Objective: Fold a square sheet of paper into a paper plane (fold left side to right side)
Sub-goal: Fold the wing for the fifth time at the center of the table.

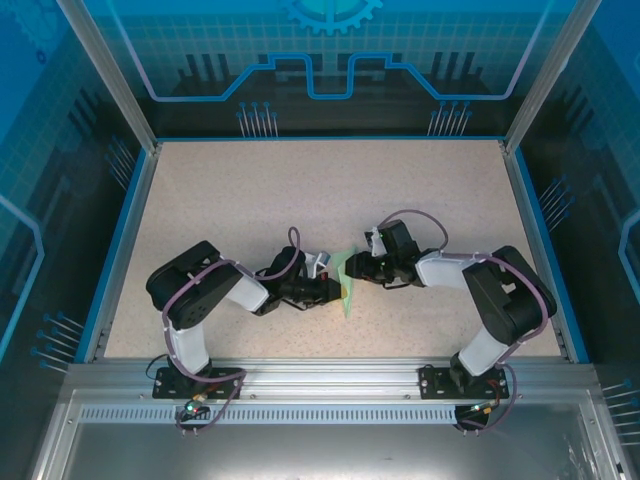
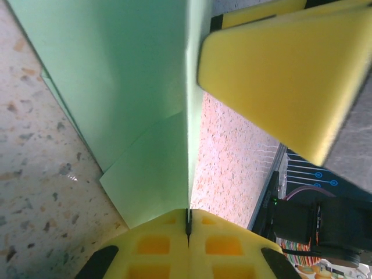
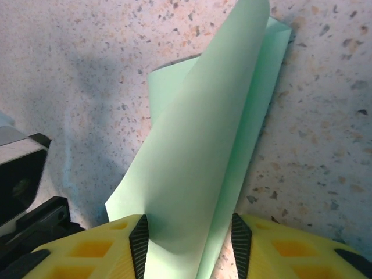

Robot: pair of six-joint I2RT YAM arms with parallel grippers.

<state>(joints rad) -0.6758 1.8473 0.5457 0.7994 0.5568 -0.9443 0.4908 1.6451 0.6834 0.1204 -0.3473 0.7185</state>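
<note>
Currently left gripper is pinched tight on the square sheet of paper, which stands part-folded just front of the table centre, while right gripper jaws sit apart, straddling it.

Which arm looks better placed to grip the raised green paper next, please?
Probably right: the right pincer straddles the raised square sheet of paper, jaws apart, ready to close. The left pincer is shut on its edge, anchoring it.

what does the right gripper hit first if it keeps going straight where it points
The green paper, which stands between the right gripper's open jaws. Right behind it, probably the left gripper, pinching the same sheet; depth is unclear.
</note>
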